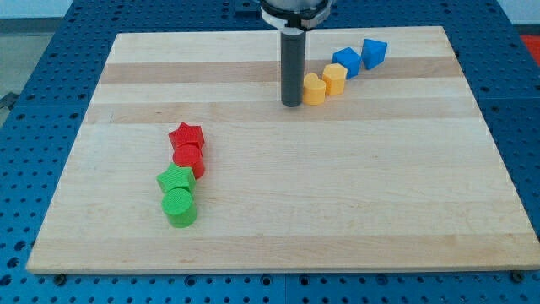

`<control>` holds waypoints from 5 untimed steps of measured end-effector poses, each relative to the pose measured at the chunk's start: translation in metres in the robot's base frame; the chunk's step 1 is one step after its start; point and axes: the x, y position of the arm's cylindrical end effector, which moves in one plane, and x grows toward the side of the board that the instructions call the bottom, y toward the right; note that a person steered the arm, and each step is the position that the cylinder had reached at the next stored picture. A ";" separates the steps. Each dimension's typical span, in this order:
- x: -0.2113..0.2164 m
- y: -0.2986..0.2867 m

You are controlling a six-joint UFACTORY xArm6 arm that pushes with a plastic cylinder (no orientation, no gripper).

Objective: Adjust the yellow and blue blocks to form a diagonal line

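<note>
My tip (292, 104) rests bare on the wooden board (337, 211), holding nothing, just left of a yellow block (314, 89), with a second yellow block (335, 78), a blue block (347, 62) and another blue block (375, 52) rising diagonally toward the view's upper right.

yellow blocks (324, 84); blue blocks (360, 57); red blocks (187, 147); green blocks (177, 195); pale striped wooden board (337, 194)
</note>
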 end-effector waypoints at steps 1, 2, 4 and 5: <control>0.005 0.002; 0.004 0.013; -0.010 0.038; -0.012 0.043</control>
